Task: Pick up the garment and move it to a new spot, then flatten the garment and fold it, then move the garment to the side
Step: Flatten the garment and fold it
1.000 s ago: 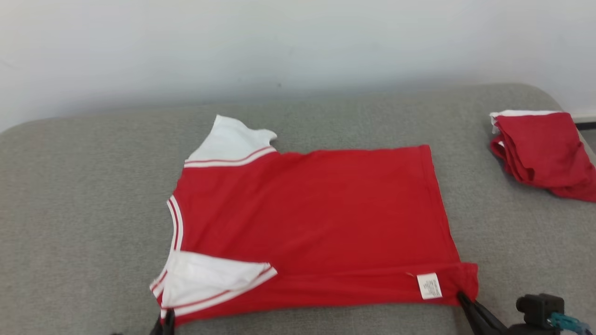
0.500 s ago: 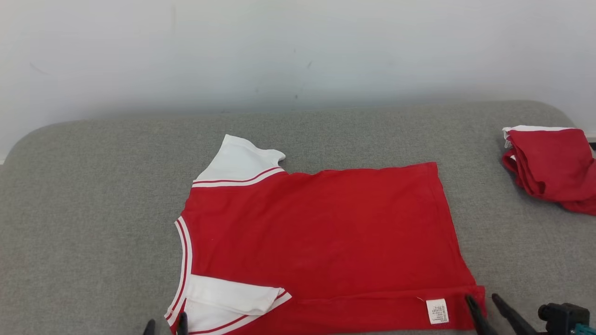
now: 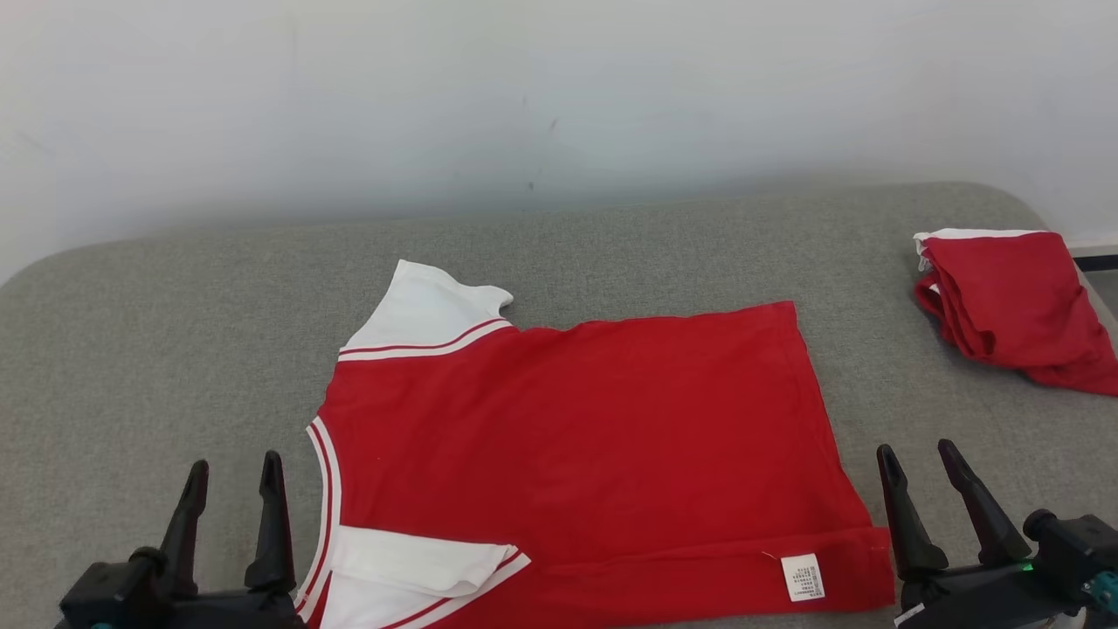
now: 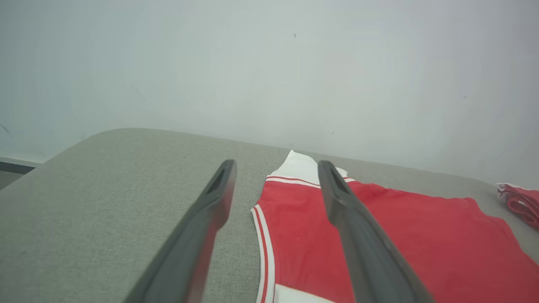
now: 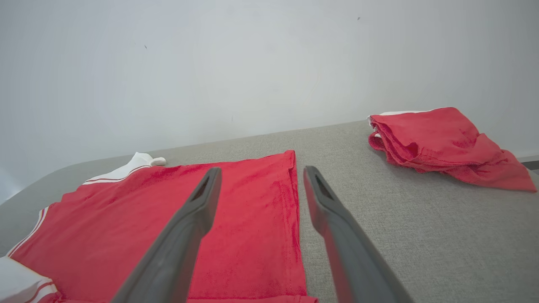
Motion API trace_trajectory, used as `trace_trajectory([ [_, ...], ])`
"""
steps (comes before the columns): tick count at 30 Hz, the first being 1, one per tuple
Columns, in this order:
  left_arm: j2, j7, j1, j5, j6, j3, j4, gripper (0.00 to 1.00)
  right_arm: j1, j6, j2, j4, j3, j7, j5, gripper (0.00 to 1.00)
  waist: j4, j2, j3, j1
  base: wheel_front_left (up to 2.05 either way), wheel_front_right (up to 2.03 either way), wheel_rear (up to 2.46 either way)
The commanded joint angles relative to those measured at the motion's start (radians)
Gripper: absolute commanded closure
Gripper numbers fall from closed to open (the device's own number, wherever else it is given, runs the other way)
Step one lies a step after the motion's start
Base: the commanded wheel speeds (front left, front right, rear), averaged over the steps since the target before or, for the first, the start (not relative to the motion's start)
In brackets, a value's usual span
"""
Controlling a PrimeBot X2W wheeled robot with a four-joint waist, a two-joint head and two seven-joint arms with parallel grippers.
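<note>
Obs., left gripper (image 3: 236, 463): two long black fingers (image 3: 272, 524), narrow and pointed at the tips, widening toward a blocky black base (image 3: 131, 594) under their roots.

Obs., right gripper (image 3: 917, 449): same finger shape. Beyond the roots of the fingers on the outer side sit a round black knob (image 3: 1041, 524), a small green light (image 3: 1031, 568) and a teal fitting (image 3: 1107, 587).

Wrist views: the fingers read matte dark grey. Each has an elongated slot (image 5: 321, 186) recessed in its inner face, just below the tip.

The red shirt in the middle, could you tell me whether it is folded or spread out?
Partly folded: the red shirt lies flat, but its near edge is turned over, with the care label showing.
</note>
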Motion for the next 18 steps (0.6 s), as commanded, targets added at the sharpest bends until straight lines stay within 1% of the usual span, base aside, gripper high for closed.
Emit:
trace_trajectory([
  [1,0.011,-0.004,-0.015,0.026,-0.014,0.004,-0.005,0.0,0.005,-0.003,0.017,-0.015,-0.012,-0.007,-0.026,0.0,-0.002,0.0,-0.003,0.0,0.0,0.0,0.0],
  [4,0.02,-0.004,-0.026,0.077,-0.047,0.0,-0.017,0.0,0.018,-0.003,0.041,-0.041,-0.03,-0.008,-0.085,0.0,-0.002,0.0,-0.01,0.0,0.0,0.0,0.0],
  [9,0.01,-0.004,-0.019,0.099,-0.086,0.027,-0.02,0.0,0.023,-0.003,0.072,-0.055,-0.043,-0.009,-0.133,0.0,-0.004,0.0,-0.015,0.0,0.0,0.0,0.0],
  [18,-0.003,-0.004,0.047,0.125,-0.112,0.099,-0.001,0.0,0.05,-0.003,0.108,-0.051,-0.065,-0.008,-0.165,0.0,0.007,0.0,-0.026,0.0,0.0,0.0,0.0],
])
